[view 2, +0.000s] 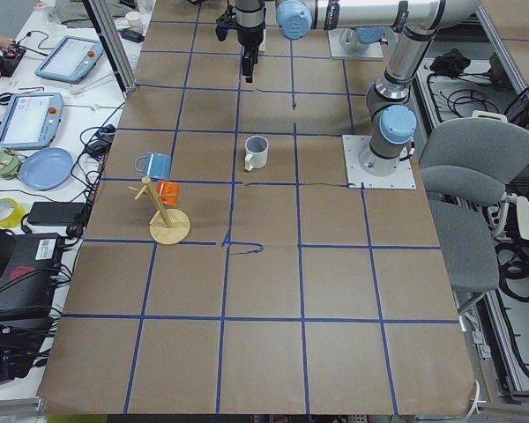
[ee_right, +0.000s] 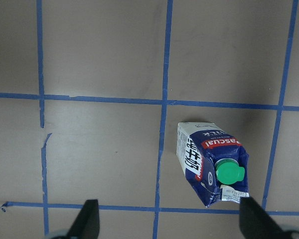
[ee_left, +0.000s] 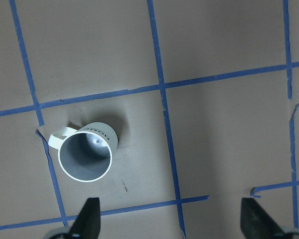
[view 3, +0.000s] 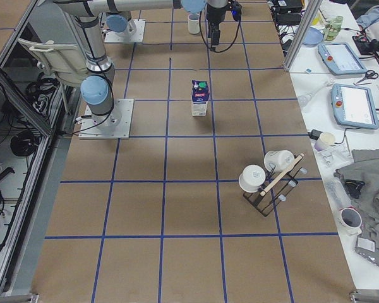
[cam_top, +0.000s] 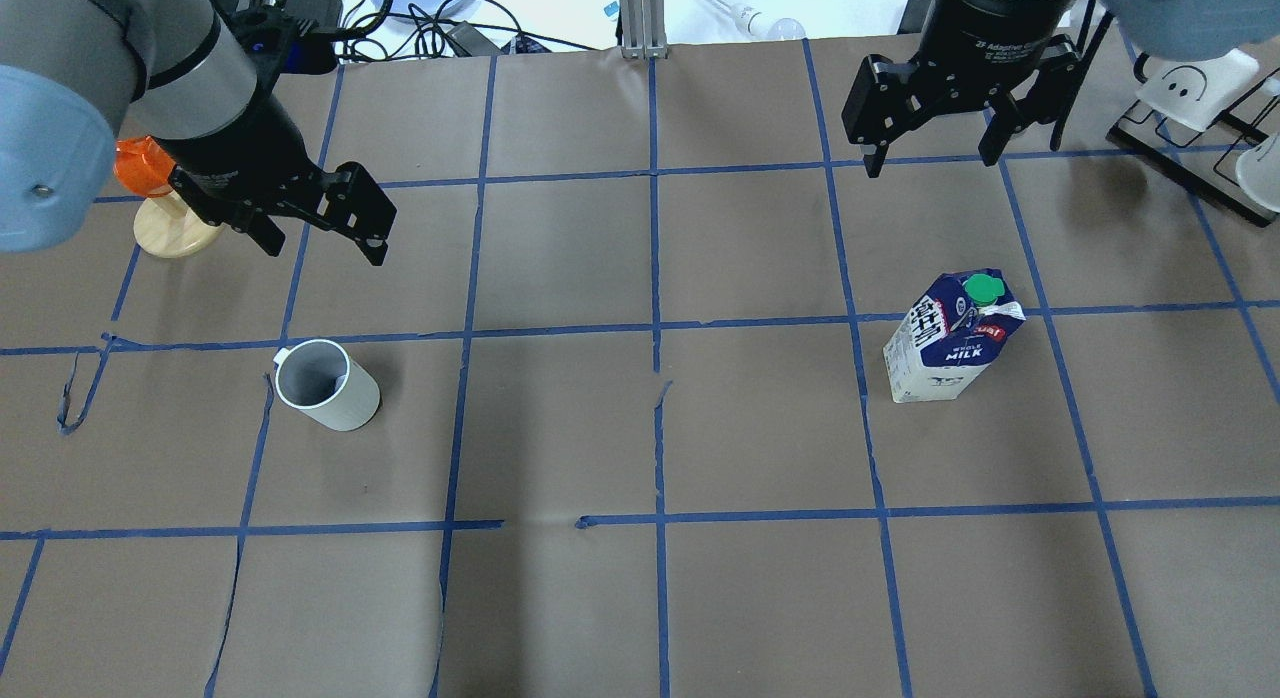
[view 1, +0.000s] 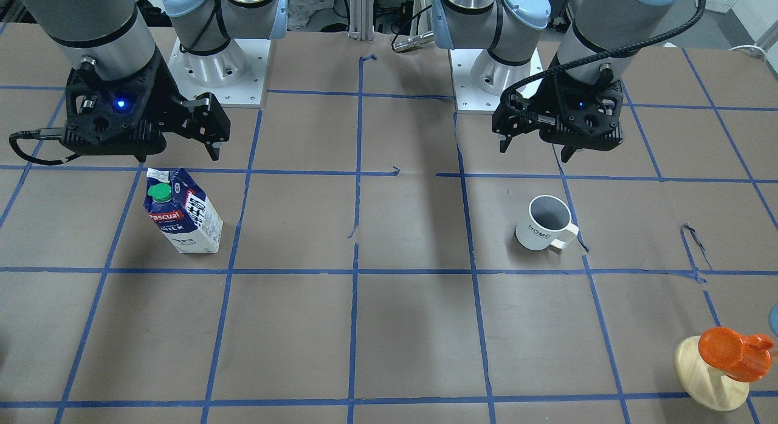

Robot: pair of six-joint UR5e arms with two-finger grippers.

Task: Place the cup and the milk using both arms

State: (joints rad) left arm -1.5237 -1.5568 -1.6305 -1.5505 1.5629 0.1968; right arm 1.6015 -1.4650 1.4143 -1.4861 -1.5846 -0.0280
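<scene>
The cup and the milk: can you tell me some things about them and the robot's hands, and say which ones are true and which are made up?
1. The cup stands upright on the table. True.
2. The left gripper is holding the cup. False: it hangs open above the table, apart from the cup, and holds nothing.
3. The milk has a green cap on top. True.
4. The milk lies flat on its side. False: it stands upright on its white base.
5. The right gripper is open and empty. True.
</scene>
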